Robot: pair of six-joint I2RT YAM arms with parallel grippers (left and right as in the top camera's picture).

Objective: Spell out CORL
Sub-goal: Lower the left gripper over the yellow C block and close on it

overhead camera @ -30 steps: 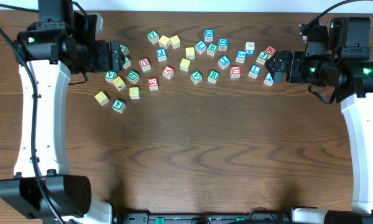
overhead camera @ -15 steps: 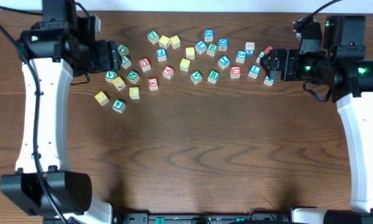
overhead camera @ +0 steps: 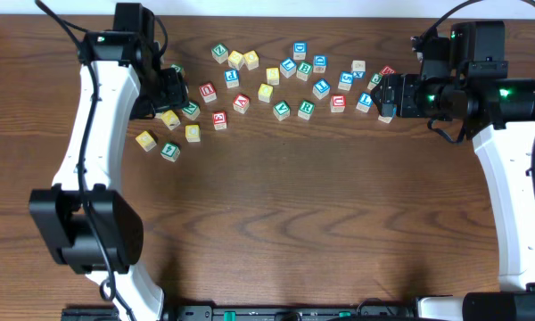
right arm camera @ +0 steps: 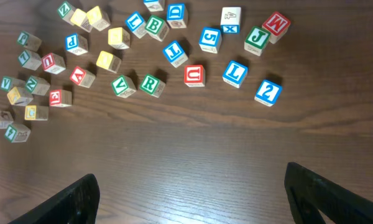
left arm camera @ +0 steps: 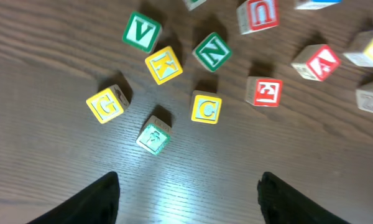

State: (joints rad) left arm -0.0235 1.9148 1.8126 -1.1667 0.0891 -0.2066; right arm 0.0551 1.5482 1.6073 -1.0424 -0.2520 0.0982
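A yellow cube with a C [left arm camera: 206, 107] lies on the table [left arm camera: 62, 162] in the left cluster, also seen from above [overhead camera: 193, 133]. The white cube with a green R [right arm camera: 151, 84] and the white cube with a blue L [right arm camera: 235, 73] lie in the right half of the scatter. Several yellow cubes [right arm camera: 107, 61] show no letter I can read, so I cannot pick out the O. My left gripper [left arm camera: 189, 194] hangs open above bare wood just in front of the C. My right gripper [right arm camera: 193, 186] is open and empty, in front of the R and L.
Many other letter cubes lie in a loose band across the far half of the table: a green V [left arm camera: 141, 31], a green N [left arm camera: 212, 51], a yellow K [left arm camera: 163, 64], a yellow G [left arm camera: 105, 103], a red U [right arm camera: 194, 74] and a blue 2 [right arm camera: 267, 92].
The left arm has swung over the left cluster and its jaws have narrowed somewhat. The right gripper has shifted a little left towards the cubes. No cube has moved.
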